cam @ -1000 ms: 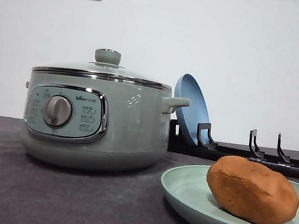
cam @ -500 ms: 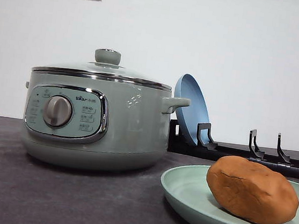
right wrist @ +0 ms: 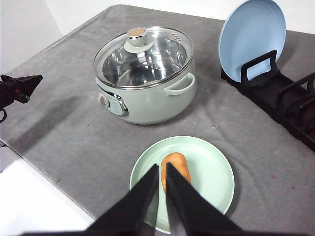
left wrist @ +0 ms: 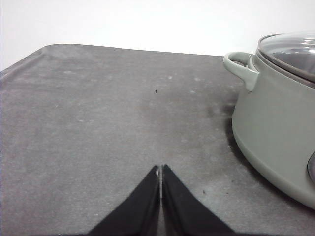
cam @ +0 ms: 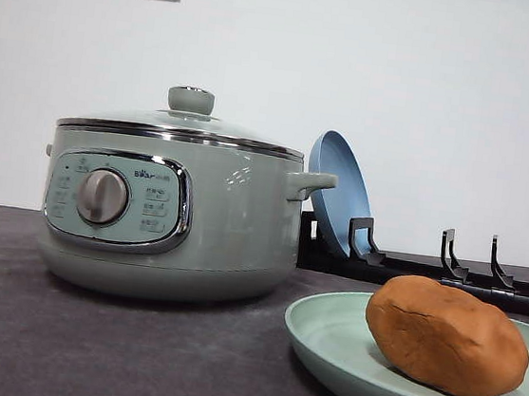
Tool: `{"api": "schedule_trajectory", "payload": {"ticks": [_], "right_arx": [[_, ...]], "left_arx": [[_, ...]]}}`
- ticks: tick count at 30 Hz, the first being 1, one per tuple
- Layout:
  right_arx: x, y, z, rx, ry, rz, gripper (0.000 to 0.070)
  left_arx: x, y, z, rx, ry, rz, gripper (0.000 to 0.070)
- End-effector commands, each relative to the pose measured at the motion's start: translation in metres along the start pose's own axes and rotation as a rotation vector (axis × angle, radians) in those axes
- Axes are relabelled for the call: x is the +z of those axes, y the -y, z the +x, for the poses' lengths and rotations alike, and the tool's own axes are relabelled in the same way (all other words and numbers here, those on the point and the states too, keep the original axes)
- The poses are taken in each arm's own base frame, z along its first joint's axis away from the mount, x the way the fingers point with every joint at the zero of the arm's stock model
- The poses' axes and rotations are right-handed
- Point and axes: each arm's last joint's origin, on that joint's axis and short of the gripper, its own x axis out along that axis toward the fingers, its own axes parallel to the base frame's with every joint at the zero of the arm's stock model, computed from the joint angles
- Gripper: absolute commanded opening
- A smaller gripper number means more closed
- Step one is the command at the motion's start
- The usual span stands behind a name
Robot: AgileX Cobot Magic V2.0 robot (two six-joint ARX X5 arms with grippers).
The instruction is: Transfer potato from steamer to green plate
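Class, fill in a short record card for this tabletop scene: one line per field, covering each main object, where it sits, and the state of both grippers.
Potato: orange-brown oval potato lying on the pale mint green plate
Steamer: sage-green round electric steamer, glass lid on, pot looks empty inside
Blue plate: round blue plate upright in the black dish rack
Table: grey cloth-covered table
Left gripper: shut, empty, low over the table beside the steamer
Right gripper: nearly shut, empty, above the potato
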Motion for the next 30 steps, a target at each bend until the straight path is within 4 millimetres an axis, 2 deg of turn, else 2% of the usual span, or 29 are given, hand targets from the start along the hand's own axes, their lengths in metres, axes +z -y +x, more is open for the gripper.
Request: {"api": "schedule_trajectory", "payload": {"ticks": [1, 16, 22, 26, 30], "right_arx": [[0.003, -0.001, -0.002, 0.008, 0.016, -0.012, 0.0013], [0.003, -0.001, -0.002, 0.002, 0.018, -0.009, 0.0013], [0.006, 0.001, 0.002, -0.121, 0.077, 0.039, 0.0013], [0.005, 0.009, 0.016, -0.312, 0.113, -0.019, 0.0013], [-0.002, 0.026, 0.047, -0.432, 0.194, -0.069, 0.0013]], "left_arx": [[-0.007, -0.001, 0.002, 0.011, -0.023, 0.000, 0.0000], [-0.007, -0.001, 0.002, 0.011, -0.023, 0.000, 0.0000], [-0.007, -0.001, 0.002, 0.011, -0.023, 0.000, 0.0000], [-0.007, -0.001, 0.002, 0.011, -0.023, 0.000, 0.0000], [-0.007, -0.001, 0.002, 0.011, -0.023, 0.000, 0.0000]]}}
